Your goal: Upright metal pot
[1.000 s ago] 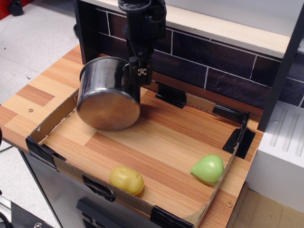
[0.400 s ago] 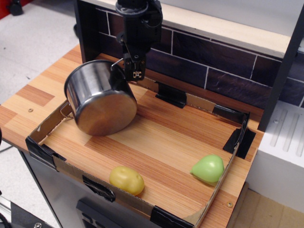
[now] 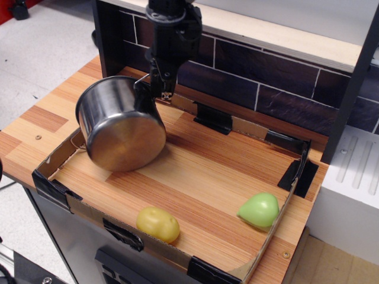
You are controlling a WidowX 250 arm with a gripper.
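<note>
The shiny metal pot point(image 3: 118, 121) hangs tilted at the left of the cardboard tray, its flat round base facing the camera and down, its opening turned away to the upper left. My black gripper point(image 3: 159, 89) comes down from above at the pot's upper right rim and is shut on the pot's rim or thin wire handle there. The pot's lower edge is at or just above the tray floor. The pot's inside is hidden.
A low cardboard tray point(image 3: 177, 251) with black tape corners rings the wooden table top. A yellow toy food point(image 3: 157, 224) lies at the front wall. A green toy food point(image 3: 259, 210) lies at the right. A dark tiled wall point(image 3: 266, 83) stands behind.
The gripper has moved left and a little down with the pot. The pot has swung left and tipped, so its base faces more toward the camera than a second ago.
</note>
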